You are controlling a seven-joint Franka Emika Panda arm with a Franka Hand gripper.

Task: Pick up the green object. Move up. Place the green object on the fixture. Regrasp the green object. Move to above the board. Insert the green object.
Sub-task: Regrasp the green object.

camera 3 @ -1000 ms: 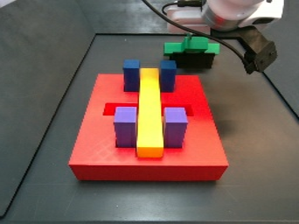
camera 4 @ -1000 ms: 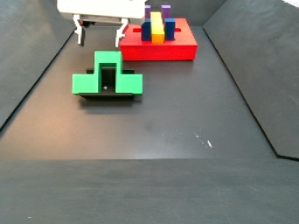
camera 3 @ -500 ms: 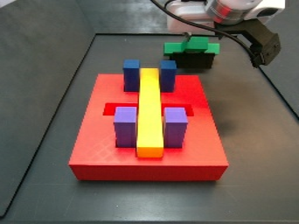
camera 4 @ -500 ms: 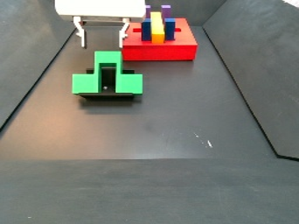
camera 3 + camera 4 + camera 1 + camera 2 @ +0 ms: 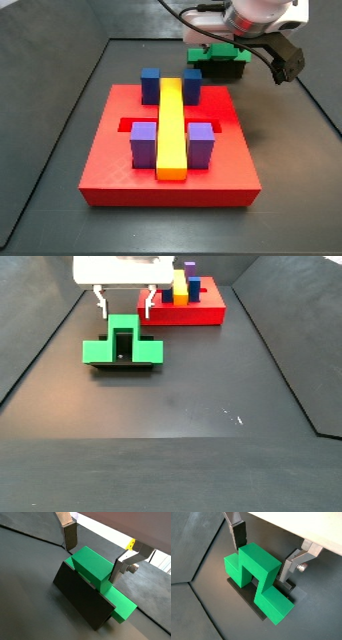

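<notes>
Closest to the wrist cameras, the green object [image 5: 256, 572] sits on the fixture [image 5: 83, 599], its raised middle rib pointing up between the two silver fingers [image 5: 121, 564] of the tool [image 5: 268, 554]. In both wrist views the fingers stand apart on either side of that rib with bare gaps showing, so the tool is released and grips nothing. In a side view the green object [image 5: 122, 344] rests on the fixture with the tool [image 5: 122, 298] just above and behind its far end; half a second ago the tool hung a little higher and farther back, so it has come down toward the piece. That reads as the approach for the regrasp: the placing on the fixture looks done, and the next move would call for the fingers to settle either side of the rib and close squarely, since a skewed pinch could tip the piece off its narrow seat. Farther off, the board [image 5: 120, 170] lies on the dark worktop, carrying blue and purple posts and the long yellow bar [image 5: 171, 130], well apart from the tool and untouched.
</notes>
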